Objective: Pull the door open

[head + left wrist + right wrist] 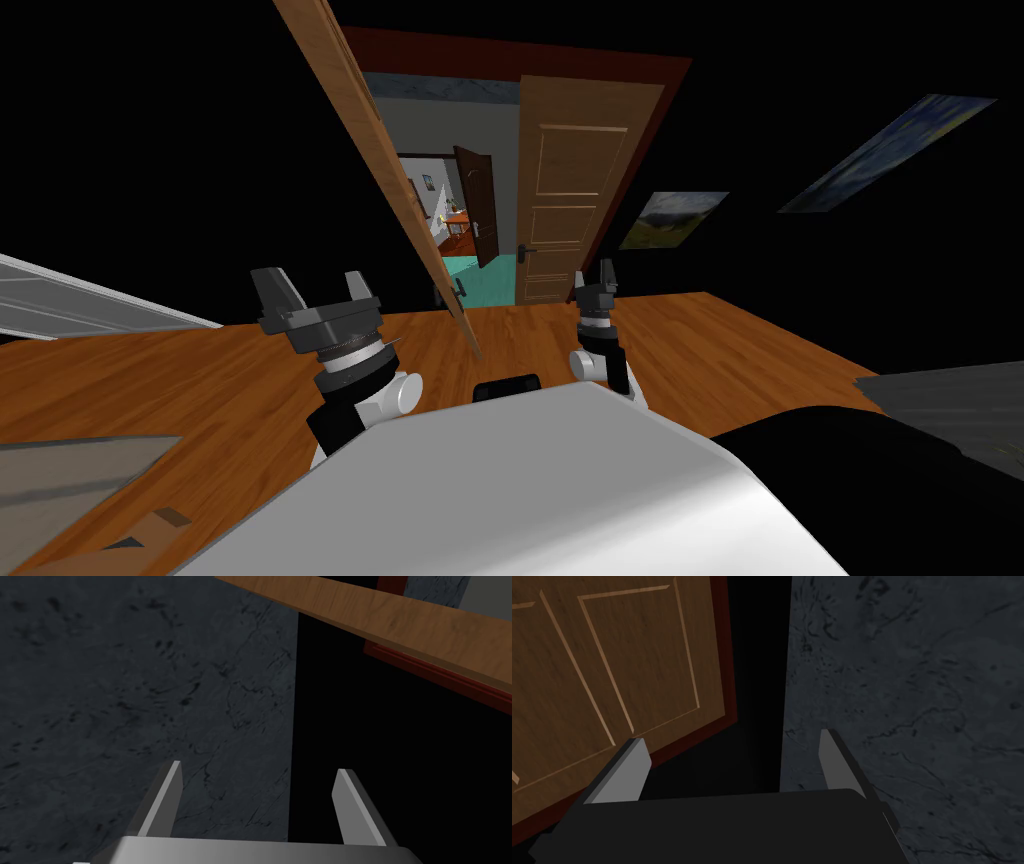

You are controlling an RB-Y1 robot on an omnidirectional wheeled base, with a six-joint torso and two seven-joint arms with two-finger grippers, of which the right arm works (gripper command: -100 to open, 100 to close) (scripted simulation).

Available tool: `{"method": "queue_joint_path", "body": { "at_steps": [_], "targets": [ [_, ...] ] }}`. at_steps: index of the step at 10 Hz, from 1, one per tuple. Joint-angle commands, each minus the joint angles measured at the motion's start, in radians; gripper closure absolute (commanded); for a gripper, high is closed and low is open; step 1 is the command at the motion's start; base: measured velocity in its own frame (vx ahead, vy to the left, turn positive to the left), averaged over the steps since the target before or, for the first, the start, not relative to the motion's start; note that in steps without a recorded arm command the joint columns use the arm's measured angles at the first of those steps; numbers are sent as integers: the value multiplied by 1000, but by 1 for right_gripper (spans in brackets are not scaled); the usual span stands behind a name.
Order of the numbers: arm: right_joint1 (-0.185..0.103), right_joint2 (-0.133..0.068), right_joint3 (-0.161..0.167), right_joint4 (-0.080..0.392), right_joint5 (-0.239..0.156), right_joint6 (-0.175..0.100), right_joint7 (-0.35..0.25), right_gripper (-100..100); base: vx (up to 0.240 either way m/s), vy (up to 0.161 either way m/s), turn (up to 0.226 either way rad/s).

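- Head view: the open door (393,180) is swung toward me and I see it edge-on. It stands between my two grippers and touches neither one.
- A dark handle (458,289) sits low on that door, nearer my left gripper (313,285) than my right gripper (597,280), and clear of both.
- The shut door (570,190) fills the other half of the dark red door frame (672,95), well beyond the right gripper.
- Both grippers hang over the wooden floor (180,370).
- Left wrist view: the left gripper (257,801) has its fingers spread apart and holds nothing. The open door's edge (400,626) runs past well beyond the tips, with a grey wall (125,676) in front.
- Right wrist view: the right gripper (732,768) is spread wide and holds nothing. The shut door (612,666) is ahead of one finger.
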Motion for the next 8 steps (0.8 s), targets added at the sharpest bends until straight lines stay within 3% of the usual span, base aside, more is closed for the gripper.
{"method": "queue_joint_path", "body": {
  "at_steps": [1, 4, 8],
  "targets": [
    [-20, -12, -3, 40, -17, -2, 7, -100, 28, -14, 87],
    [-49, -28, -6, 99, -43, -4, 18, -100, 68, -18, 68],
    [-106, -60, -14, 213, -93, -8, 39, -100, 76, -15, 84]
  ]
}}
